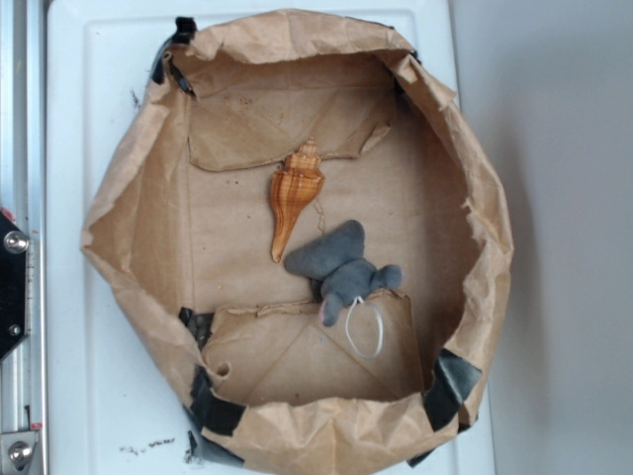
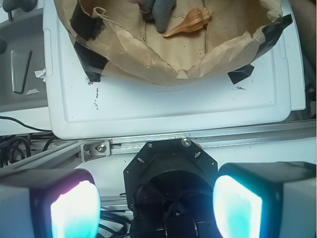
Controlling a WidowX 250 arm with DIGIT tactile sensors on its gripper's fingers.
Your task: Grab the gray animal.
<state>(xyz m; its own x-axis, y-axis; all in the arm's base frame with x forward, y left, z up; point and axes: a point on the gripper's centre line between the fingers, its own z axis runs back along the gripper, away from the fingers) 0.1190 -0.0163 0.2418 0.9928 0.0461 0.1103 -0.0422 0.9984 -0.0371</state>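
Note:
The gray animal (image 1: pixel 341 263), a soft plush with a big rounded ear and a white string loop, lies on the floor of the brown paper bag (image 1: pixel 129 218), right of centre. In the wrist view only part of it (image 2: pixel 161 12) shows at the top edge. My gripper (image 2: pixel 156 208) is open and empty, its glowing pads (image 2: pixel 74 210) wide apart, well back from the bag over the robot base. The gripper is out of the exterior view.
An orange-brown striped seashell (image 1: pixel 294 193) lies just left of and behind the plush, touching it; it also shows in the wrist view (image 2: pixel 190 22). The bag sits on a white board (image 2: pixel 163 106). Black tape patches hold the bag's rim. A metal rail (image 2: pixel 198 139) runs along the board's edge.

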